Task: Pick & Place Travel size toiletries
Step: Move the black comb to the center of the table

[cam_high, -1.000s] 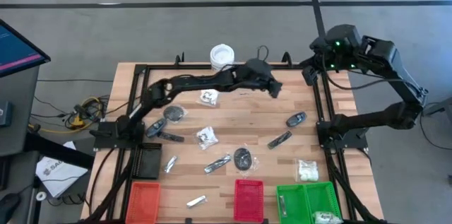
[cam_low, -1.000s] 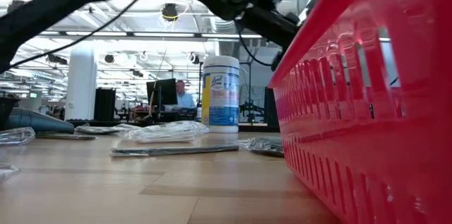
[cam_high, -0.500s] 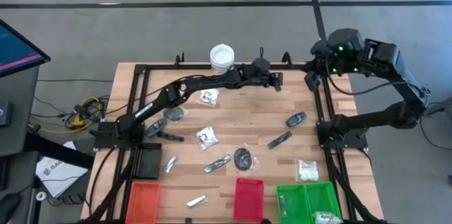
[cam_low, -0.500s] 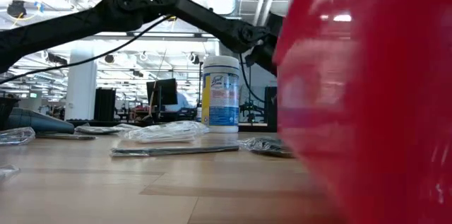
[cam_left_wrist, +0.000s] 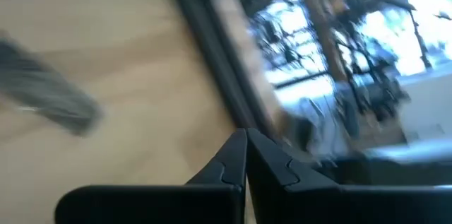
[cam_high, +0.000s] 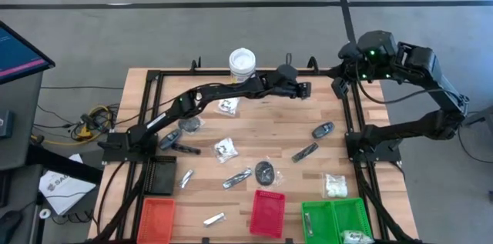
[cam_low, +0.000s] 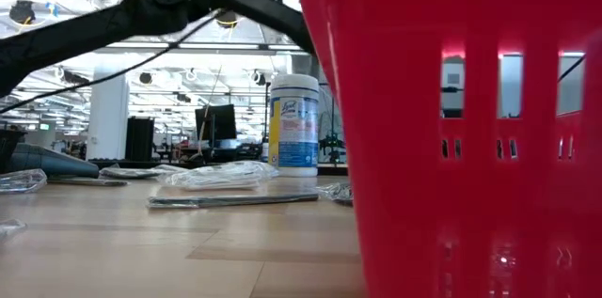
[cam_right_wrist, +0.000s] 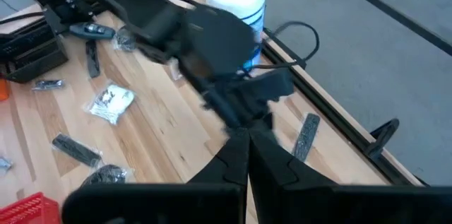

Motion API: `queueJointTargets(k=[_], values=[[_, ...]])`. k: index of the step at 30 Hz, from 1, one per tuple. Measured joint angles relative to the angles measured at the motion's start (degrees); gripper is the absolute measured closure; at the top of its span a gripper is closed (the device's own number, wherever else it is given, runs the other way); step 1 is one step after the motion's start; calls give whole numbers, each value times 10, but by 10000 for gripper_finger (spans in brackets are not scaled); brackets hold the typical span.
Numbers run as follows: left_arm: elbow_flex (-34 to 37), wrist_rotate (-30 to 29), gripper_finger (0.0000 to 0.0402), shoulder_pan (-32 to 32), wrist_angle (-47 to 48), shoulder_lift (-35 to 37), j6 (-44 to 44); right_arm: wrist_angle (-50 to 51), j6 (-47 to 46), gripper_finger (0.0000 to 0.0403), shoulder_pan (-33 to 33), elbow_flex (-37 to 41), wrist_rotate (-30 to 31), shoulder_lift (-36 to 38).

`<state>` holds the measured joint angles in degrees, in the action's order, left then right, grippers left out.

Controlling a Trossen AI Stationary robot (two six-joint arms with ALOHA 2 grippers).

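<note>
The table [cam_high: 285,125] is showing pale planked wood with a smooth matt face, framed in dark metal rails. The red tray [cam_high: 267,213] and green tray [cam_high: 336,217] are looking like slotted, slightly glossy plastic. Clear packets [cam_high: 225,148] are glinting like crinkled film, and the white tub [cam_low: 294,125] is wearing a glossy printed label.
</note>
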<state>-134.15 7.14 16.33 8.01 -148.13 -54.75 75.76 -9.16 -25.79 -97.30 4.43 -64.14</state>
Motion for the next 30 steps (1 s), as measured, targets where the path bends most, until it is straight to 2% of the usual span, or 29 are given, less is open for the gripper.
queueJointTargets(k=[3,10,16,20,25,30], values=[[0,13,401,-13,46,39,54,6,-13,403,-20,0,0,-8],[-1,-1,401,-31,184,124,215,5,-11,403,-83,17,0,-30],[18,-13,401,-41,263,184,327,5,-10,403,-128,31,-1,-64],[108,-14,401,-41,272,250,371,5,-14,403,-143,43,-15,-93],[277,-16,401,-24,239,351,401,5,-29,403,-148,62,-17,-131],[442,-7,401,7,166,453,410,31,-29,403,-119,66,-82,-148]])
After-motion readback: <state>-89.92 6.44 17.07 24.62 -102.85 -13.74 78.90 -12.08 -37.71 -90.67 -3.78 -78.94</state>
